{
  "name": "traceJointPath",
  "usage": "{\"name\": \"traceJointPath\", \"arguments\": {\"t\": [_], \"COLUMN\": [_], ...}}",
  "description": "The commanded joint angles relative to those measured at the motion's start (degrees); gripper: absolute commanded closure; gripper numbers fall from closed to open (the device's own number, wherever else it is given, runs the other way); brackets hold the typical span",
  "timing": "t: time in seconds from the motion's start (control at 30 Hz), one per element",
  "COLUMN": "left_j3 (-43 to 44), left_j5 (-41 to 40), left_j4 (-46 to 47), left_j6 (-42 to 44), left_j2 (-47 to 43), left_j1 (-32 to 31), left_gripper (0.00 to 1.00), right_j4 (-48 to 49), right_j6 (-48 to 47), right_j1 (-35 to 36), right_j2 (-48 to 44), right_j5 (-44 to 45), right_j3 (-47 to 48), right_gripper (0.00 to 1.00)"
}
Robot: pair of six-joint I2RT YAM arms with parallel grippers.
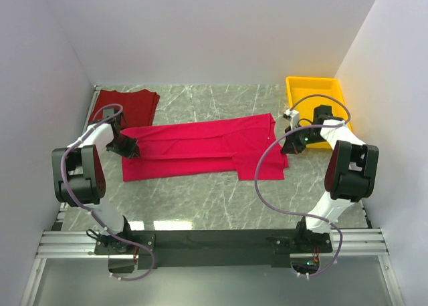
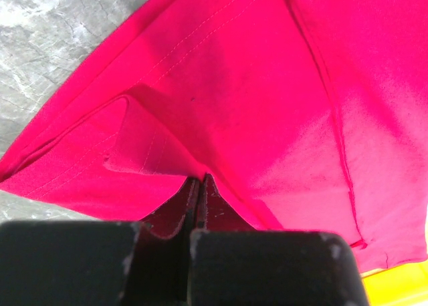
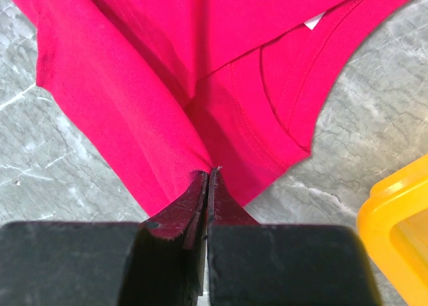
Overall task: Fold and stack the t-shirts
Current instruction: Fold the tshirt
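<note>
The crimson-pink t-shirt (image 1: 200,149) lies stretched across the middle of the table, folded lengthwise. My left gripper (image 1: 128,147) is shut on its left end; the left wrist view shows the jaws pinching the cloth (image 2: 221,99) at the fingertips. My right gripper (image 1: 289,145) is shut on its right end, pinching the cloth (image 3: 127,105) near the collar, where a small white neck tag (image 3: 313,22) shows. The darker brick-red t-shirt (image 1: 127,107) lies folded at the back left corner, behind my left arm.
A yellow plastic tray (image 1: 314,92) stands at the back right, just behind my right gripper; its corner shows in the right wrist view (image 3: 398,219). White walls close the table on three sides. Grey marble tabletop (image 1: 200,199) lies in front of the shirt.
</note>
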Motion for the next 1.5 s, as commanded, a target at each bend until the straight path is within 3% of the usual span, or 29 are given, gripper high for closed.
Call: {"name": "traceJointPath", "arguments": {"t": [0.0,0.53,0.63,0.77,1.0,1.03,1.17,1.33,1.4,1.47], "left_j3": [2.17,5.16,5.51,5.42,4.46,4.54,5.33,4.19,2.53,1.3], "left_j5": [-1.07,-0.54,-0.63,-0.46,-0.46,-0.28,-0.8,-2.04,0.32,2.43], "left_j4": [0.76,-0.56,-0.82,-1.35,-1.61,-1.52,-0.3,2.43,3.48,4.01], "left_j6": [1.23,0.88,1.14,1.75,2.54,2.98,8.58,16.6,21.16,24.85], "left_j2": [-0.48,1.1,1.19,0.84,-1.01,-1.19,-3.55,-11.99,-15.58,-18.14], "left_j1": [-0.04,0.05,0.05,0.05,0.14,0.14,0.14,1.54,2.5,3.47], "left_gripper": [1.0,0.93,0.88,0.76,0.69,0.69,0.58,0.43,0.4,0.33], "right_j4": [1.65,5.43,5.61,6.13,6.4,6.49,7.01,5.62,2.81,-4.65], "right_j6": [1.09,8.39,8.74,9.97,11.11,11.29,12.69,15.25,12.19,0.78], "right_j1": [0.5,2.35,2.61,2.96,3.31,3.31,3.31,4.01,4.63,5.33], "right_j2": [-0.17,1.42,1.59,1.77,1.5,1.16,-0.6,-1.57,-1.83,-3.15], "right_j5": [1.6,5.03,5.56,5.99,6.26,6.43,6.35,6.17,3.2,-1.62], "right_j3": [1.7,4.08,4.34,4.6,5.31,5.39,5.92,9.43,10.4,10.58], "right_gripper": [1.0,1.0,1.0,0.89,0.87,0.83,0.74,0.73,0.73,0.68]}}
